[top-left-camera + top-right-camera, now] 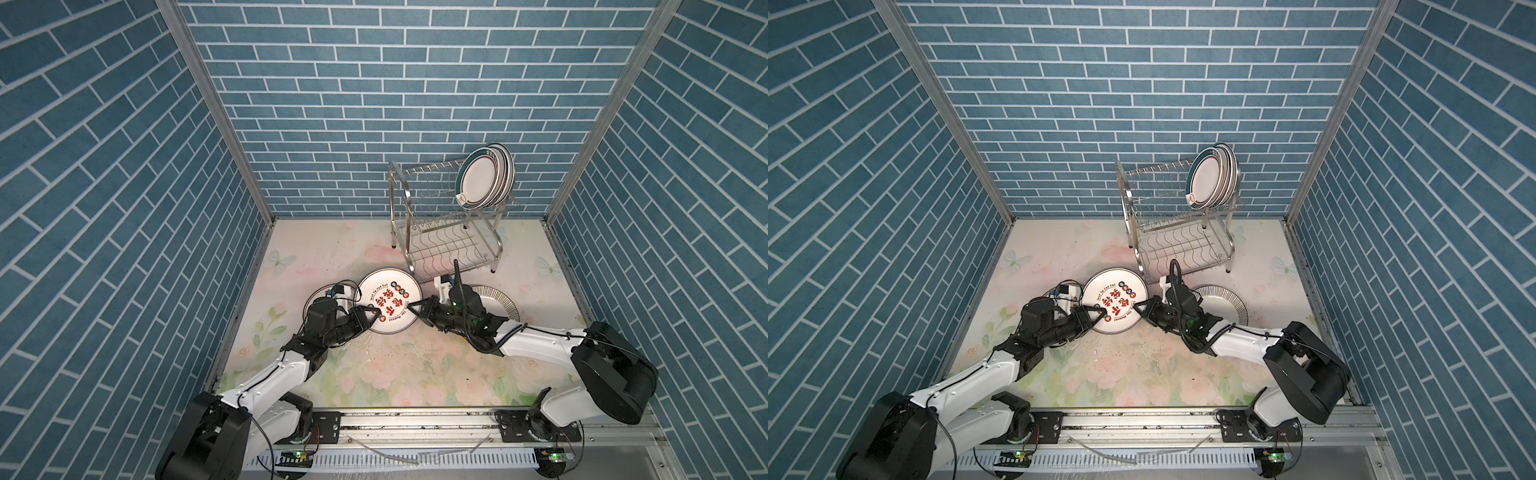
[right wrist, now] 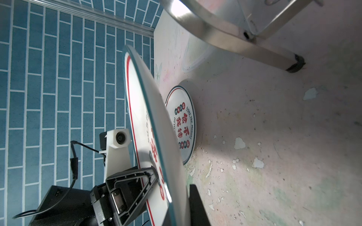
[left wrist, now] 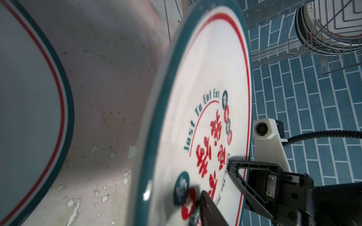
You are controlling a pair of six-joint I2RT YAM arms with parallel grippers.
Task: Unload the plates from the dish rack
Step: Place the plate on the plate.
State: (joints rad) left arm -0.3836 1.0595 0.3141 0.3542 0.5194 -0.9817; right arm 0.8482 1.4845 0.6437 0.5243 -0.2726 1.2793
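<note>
Blue brick-patterned walls (image 1: 374, 104) box in a pale floral counter (image 1: 415, 374). Your landmark is the dish rack (image 1: 446, 249), a shiny wire frame standing at the back, right of centre.

Farthest to the rack's left and in front of it, a green-rimmed plate (image 2: 182, 125) lies flat on the counter, mostly under the left arm. Closer to the rack, the left claw (image 1: 371, 314) straddles the rim of a red-lettered plate (image 1: 388, 297), which is raised and tilted just in front of the rack's left corner. One finger (image 3: 209, 209) lies on the printed face, but you cannot tell whether the jaws have pinched tight. On the opposite rim, the right claw (image 1: 413, 308) is clamped together on that plate. Directly in front of the rack, a black-striped plate (image 1: 500, 301) rests on the counter, half under the right arm. About four plates (image 1: 478, 178) stand on edge at the right end of the rack's upper tier, not yet unloaded.

Your risk is the handover. If the right claw lets go before the left has a firm pinch, the glossy rim could slip and the plate could drop onto the counter or onto the plate beneath. If the arms pull against each other, they could twist it loose.

Only the right wrist view shows the flat plate's whole face and a finger under the held plate. The left wrist view shows the racked plates from below, through the wires. The striped plate appears only in the top views.
</note>
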